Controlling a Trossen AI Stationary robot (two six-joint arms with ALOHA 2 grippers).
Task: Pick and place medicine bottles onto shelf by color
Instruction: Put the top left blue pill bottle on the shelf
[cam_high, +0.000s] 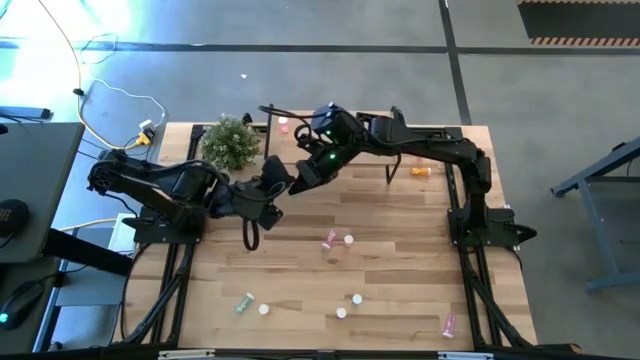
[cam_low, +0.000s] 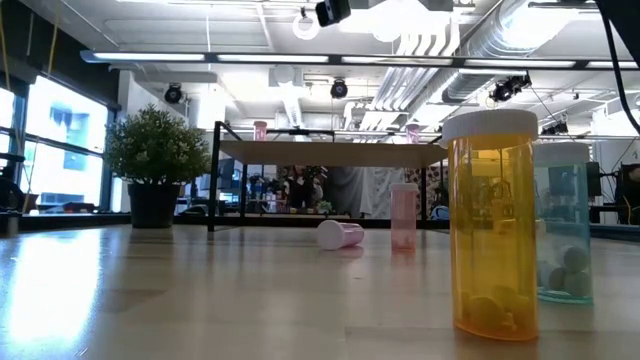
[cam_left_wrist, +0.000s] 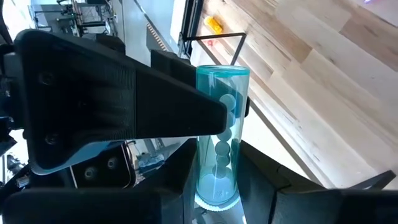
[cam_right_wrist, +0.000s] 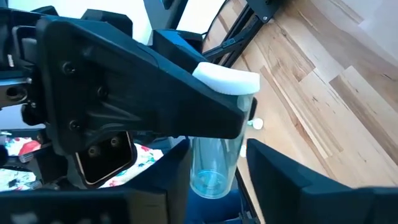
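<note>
- A teal bottle (cam_left_wrist: 221, 87) is being grasped by the left gripper (cam_high: 272, 188) above the table's (cam_high: 400, 270) middle, short of the shelf (cam_low: 330, 152).
- The bottle's base end is being flanked by the right gripper (cam_high: 305, 172); whether it is clamped cannot be told.
- The left grasp is best being kept until the right one is judged firm.
- Being counted: one shelf, two pink bottles (cam_low: 260, 130) on it, about eight loose.

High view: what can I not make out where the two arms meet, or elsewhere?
- High view: the left gripper and right gripper overlap; their dark bodies hide the teal bottle held there.
- Right wrist view: the gripper's dark body covers the bottle's side, so contact is unclear.
- Low view: the shelf is seen edge-on; its top is hidden.
</note>
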